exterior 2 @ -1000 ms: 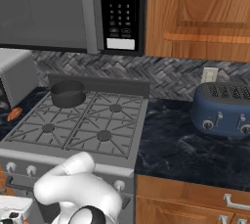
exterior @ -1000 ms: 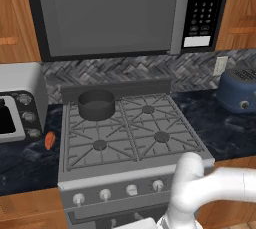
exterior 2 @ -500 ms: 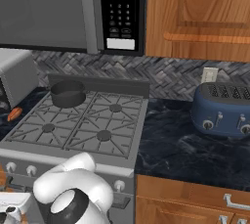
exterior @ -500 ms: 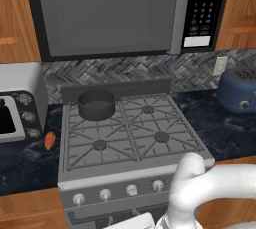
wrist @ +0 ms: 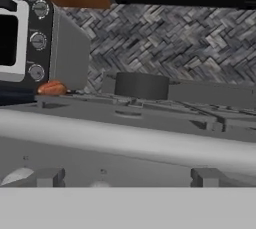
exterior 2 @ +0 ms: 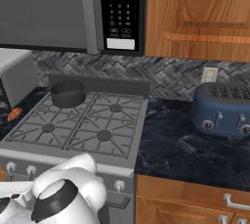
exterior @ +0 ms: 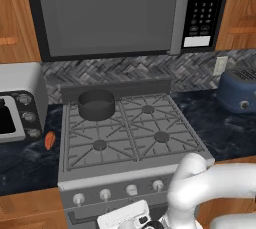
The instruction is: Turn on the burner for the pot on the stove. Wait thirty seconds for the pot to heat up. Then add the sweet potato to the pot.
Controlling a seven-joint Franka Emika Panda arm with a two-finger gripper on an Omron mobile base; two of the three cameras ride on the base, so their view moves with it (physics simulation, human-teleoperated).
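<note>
Pot [exterior: 96, 105] on the back-left burner of the stove [exterior: 131, 159], near the raised back edge. Three other burners bare, grates open all round. Sweet potato [exterior: 49, 140] on the dark worktop [exterior: 25, 163], just beside the stove's left edge and near the toaster oven [exterior: 19, 103]. Blue toaster [exterior 2: 223, 109] well apart on the right. End effector [exterior: 142, 222] low at the stove's front edge, below the white knobs [exterior: 131, 190], jaws spread wide, holding nothing.
</note>
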